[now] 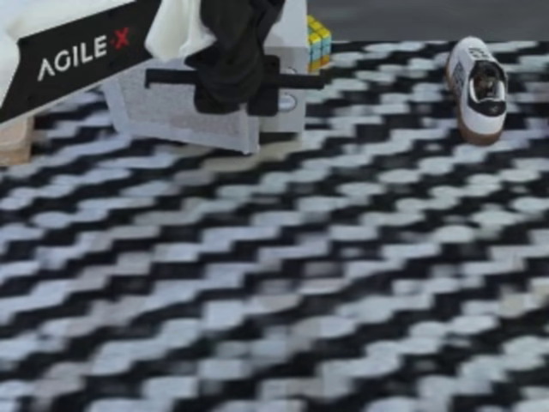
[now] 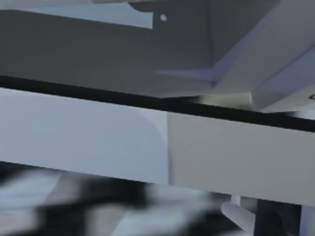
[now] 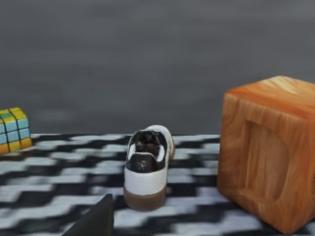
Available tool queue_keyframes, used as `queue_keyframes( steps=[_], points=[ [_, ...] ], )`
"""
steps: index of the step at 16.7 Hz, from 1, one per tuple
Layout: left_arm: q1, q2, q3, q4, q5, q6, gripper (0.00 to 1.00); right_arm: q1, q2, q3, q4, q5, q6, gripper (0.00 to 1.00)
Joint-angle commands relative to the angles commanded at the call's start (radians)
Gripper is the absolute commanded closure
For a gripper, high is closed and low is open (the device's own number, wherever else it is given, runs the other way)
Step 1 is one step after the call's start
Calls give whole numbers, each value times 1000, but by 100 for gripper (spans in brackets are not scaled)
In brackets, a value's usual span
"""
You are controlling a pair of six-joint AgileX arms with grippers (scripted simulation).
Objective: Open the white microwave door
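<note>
- Zigzag black-and-white tablecloth (image 1: 343, 283) covers the whole table, with everything bunched along the far edge in the top view.
- Progress – the white microwave (image 1: 287, 43) sits at the far left under my left arm, and its door (image 1: 184, 116), the grey speckled panel, looks swung out toward the left at an angle from the body. I'd call it partly open, with more swing left before it's fully open.
- Left gripper (image 1: 236, 81) is right over the door's top edge, next to the knob (image 1: 287, 101). From above it's a dark lump, and the left wrist view is only close-up white and grey panels – so can't tell if the pincer is wide, narrow or clamped on anything.
- Right arm isn't in the top view; only a dark corner (image 3: 96, 221) shows in its wrist view, pincer state unknown too.
- Count: one microwave, one door, one knob visible, one shoe (image 1: 477, 86) at far right, one colourful puzzle cube (image 1: 318, 43) touching the microwave's right side, one wooden block (image 3: 268, 157).
</note>
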Motion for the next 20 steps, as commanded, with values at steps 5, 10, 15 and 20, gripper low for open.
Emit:
queue_keyframes(
  steps=[5,10,15,20],
  points=[
    [-1,-22,-35,18,15,25,100,0,0,0,0,0,0,0],
    [15,-90,-134,65,55,106,100,0,0,0,0,0,0,0],
    [16,-92,-137,67,56,108,100,0,0,0,0,0,0,0],
    [16,-92,-137,67,56,108,100,0,0,0,0,0,0,0]
  ],
)
